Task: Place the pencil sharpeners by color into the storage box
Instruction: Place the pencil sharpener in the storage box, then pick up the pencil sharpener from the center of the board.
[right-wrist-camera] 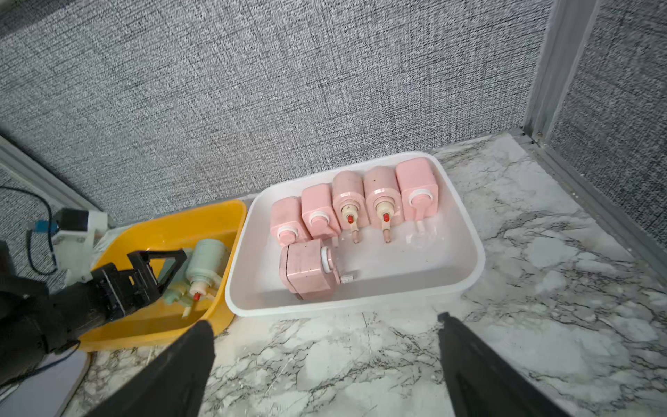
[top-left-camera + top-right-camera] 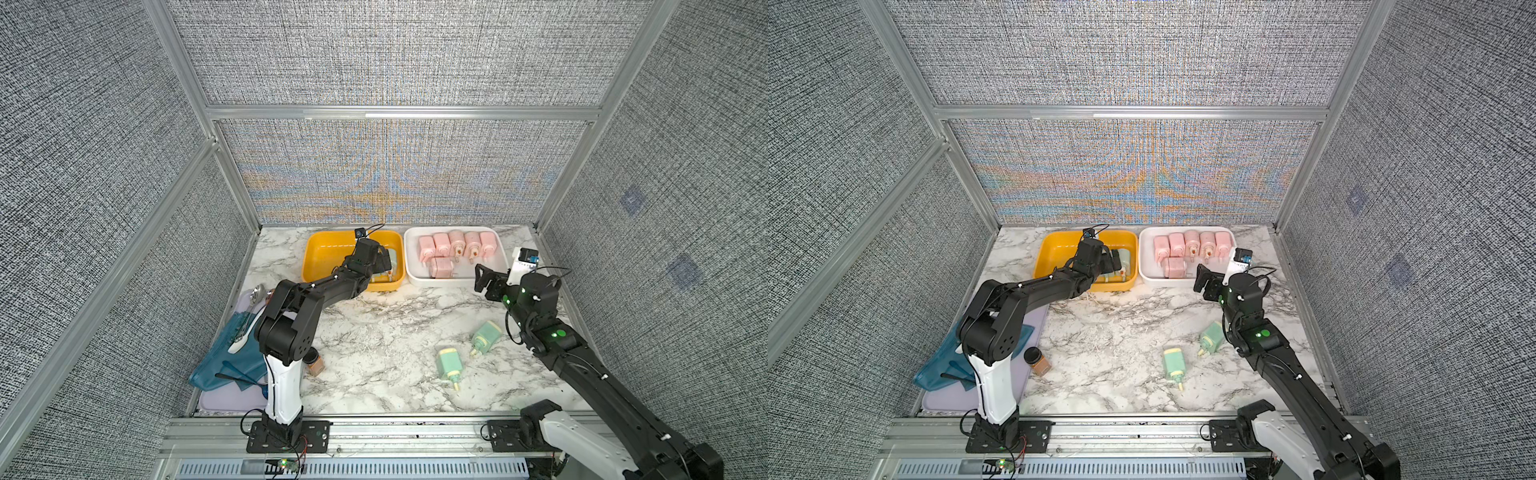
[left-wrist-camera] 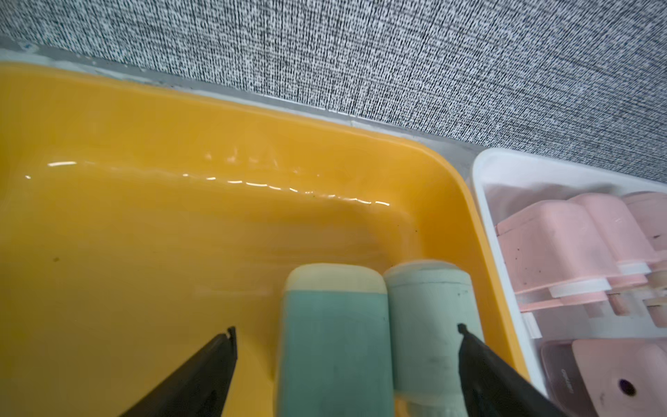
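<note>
Several pink pencil sharpeners lie in the white storage box at the back, also seen in the right wrist view. Two mint green sharpeners lie side by side in the yellow storage box. My left gripper hangs open just above them and holds nothing. Two more green sharpeners lie on the marble table at the front right, in both top views. My right gripper is open and empty above the table, in front of the white box.
A small brown jar with a black lid stands by the left arm's base. A lilac tray with a teal pouch and a spoon lies at the left edge. The white camera mount on my right wrist is right of the white box. Walls enclose three sides.
</note>
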You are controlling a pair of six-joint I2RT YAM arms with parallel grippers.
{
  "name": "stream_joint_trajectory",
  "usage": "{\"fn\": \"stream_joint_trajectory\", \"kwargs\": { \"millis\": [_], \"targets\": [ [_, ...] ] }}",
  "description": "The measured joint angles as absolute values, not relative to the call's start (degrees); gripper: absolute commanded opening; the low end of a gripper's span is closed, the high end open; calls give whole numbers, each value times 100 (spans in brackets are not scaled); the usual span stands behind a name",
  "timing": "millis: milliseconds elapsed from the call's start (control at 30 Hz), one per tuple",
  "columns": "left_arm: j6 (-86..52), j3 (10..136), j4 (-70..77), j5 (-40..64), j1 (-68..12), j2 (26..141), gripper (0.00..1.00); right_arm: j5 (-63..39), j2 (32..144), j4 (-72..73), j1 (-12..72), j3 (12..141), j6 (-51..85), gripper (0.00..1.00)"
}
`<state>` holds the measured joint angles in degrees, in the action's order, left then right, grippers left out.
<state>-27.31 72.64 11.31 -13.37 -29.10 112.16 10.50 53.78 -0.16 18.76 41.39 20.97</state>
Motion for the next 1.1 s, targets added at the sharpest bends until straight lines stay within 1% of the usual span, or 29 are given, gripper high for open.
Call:
{"fn": "stream_joint_trajectory", "kwargs": {
  "millis": [167, 433, 633, 800, 900, 1100],
  "targets": [
    [-2397, 7264, 932, -1339, -2910, 10925, 99, 803, 5400, -395, 1879, 4132, 2078, 99],
    [-2303, 7061, 414, -1205, -2956, 10189, 99, 128, 5341, -642, 1883, 4045, 2276, 99],
    [-2471, 6818, -102, -1365, -3234, 9568, 99, -434, 5833, -1483, 2014, 4582, 2556, 99],
    [-2497, 6573, -493, -1439, -3489, 9194, 99, -543, 6423, -2340, 2488, 5186, 2689, 99],
    [-2554, 6329, -561, -1354, -3511, 8932, 99, -530, 6709, -2768, 2836, 5422, 2812, 99],
    [-2596, 5898, -615, -1138, -3568, 8549, 99, -495, 7148, -3328, 3393, 5516, 3041, 99]
  ]
}}
